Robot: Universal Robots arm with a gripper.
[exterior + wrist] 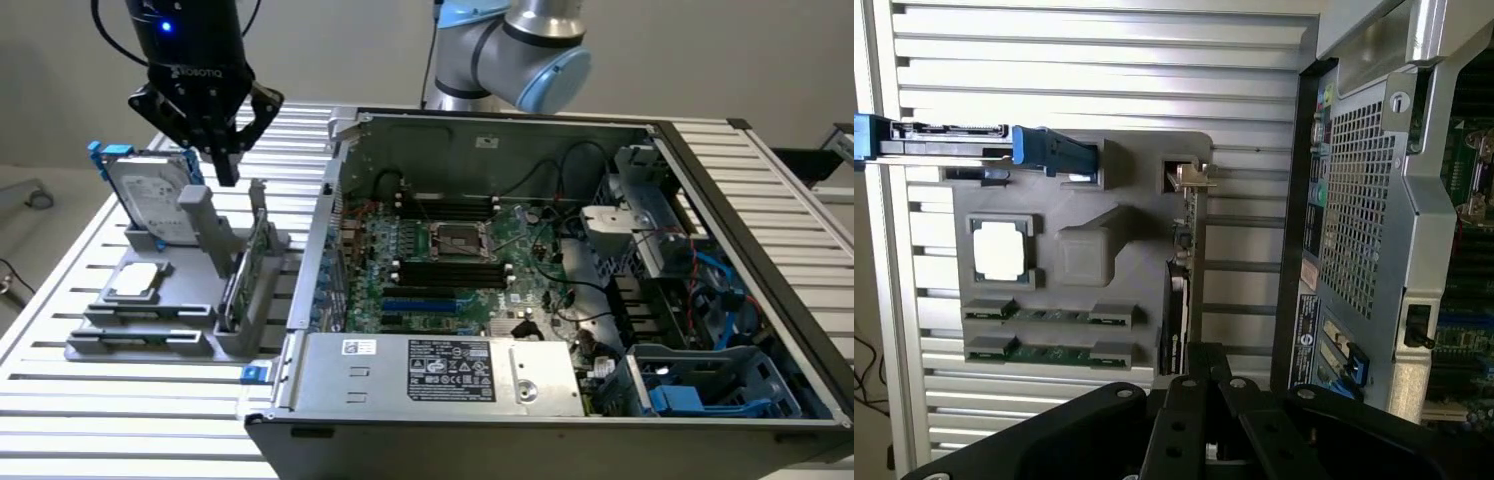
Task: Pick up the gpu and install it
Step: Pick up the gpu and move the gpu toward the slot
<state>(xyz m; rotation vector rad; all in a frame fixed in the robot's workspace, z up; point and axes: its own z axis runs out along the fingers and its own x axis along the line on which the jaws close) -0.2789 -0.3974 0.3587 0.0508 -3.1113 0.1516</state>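
Jaws pressed together, pinching nothing. Gripper [224, 172] hovers above the grey holder [144, 338], between the hard drive [147, 195] and the gpu [251, 262].

Gpu stands on edge in its holder slot, untouched.

Risk: closed fingertips coming down would strike the card's top edge instead of straddling it.

Room: case wall [330, 225] just beside the card; holder post near on the other side. Open space above.

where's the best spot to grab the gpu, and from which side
Probably grip the gpu by its top edge, from straight above, pinching across its flat faces. It stands on edge in the gray holder, which walls in its lower part, and the computer case sits close beside it.
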